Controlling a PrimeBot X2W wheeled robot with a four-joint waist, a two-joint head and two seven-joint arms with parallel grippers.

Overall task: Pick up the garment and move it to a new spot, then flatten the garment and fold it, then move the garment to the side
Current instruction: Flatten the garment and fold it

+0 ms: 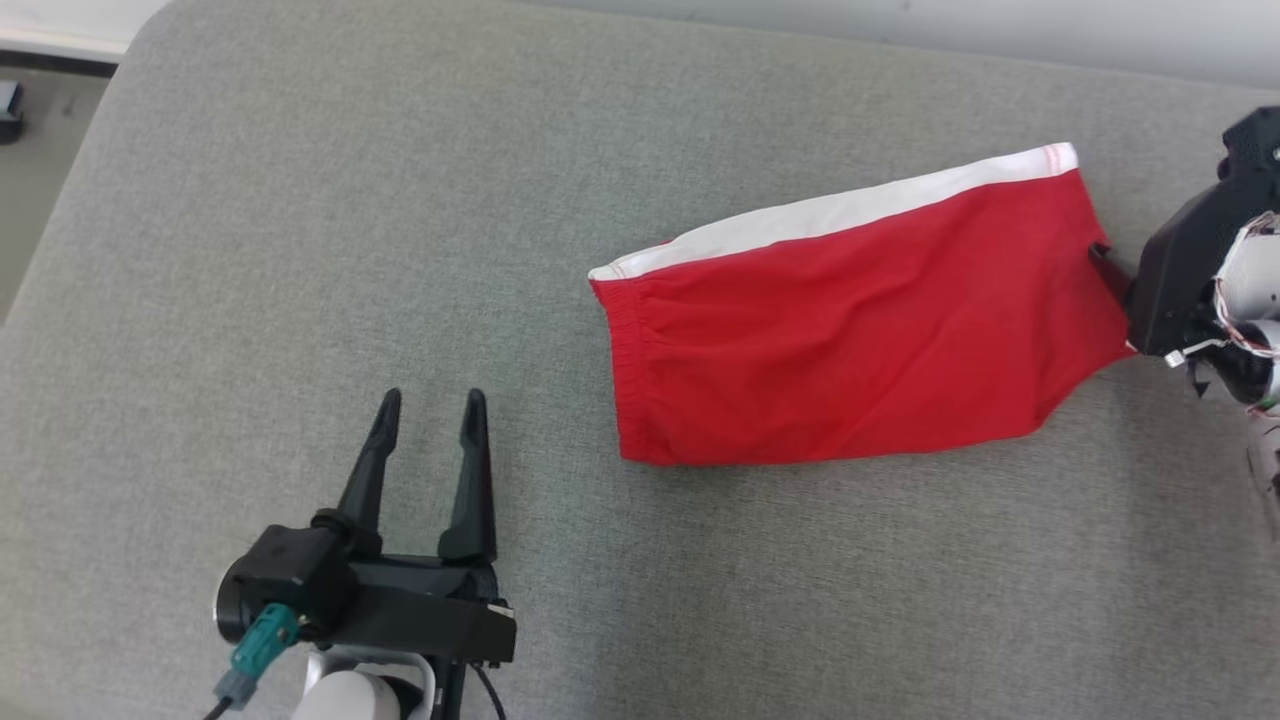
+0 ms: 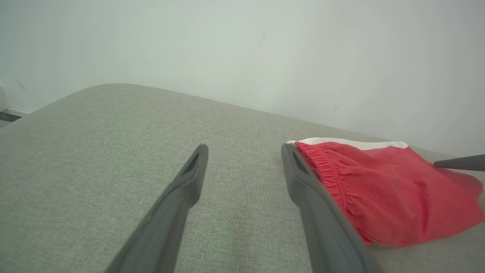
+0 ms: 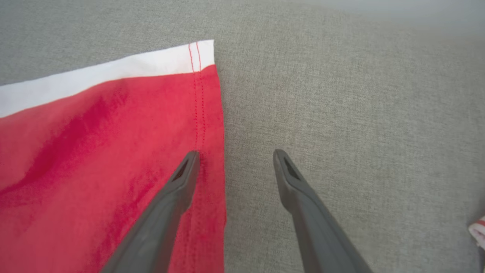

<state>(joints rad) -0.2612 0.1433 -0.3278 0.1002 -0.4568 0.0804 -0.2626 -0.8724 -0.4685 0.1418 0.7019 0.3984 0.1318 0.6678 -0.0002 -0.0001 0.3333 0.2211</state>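
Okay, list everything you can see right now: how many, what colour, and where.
garment: one, red with a white band along one edge, lying flat, right of centre
upholstered surface: one, grey, under everything
wall: one, pale, behind the surface
small object: one, dark, far left on the floor, cut off
left gripper: one, dark, open, over bare surface left of the garment
right gripper: one, dark, open, at the garment's right hem

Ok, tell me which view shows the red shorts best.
The head view: the whole shorts lie flat on the cushion. The left wrist view catches the waistband end at a slant; the right wrist view, one hem corner close up.
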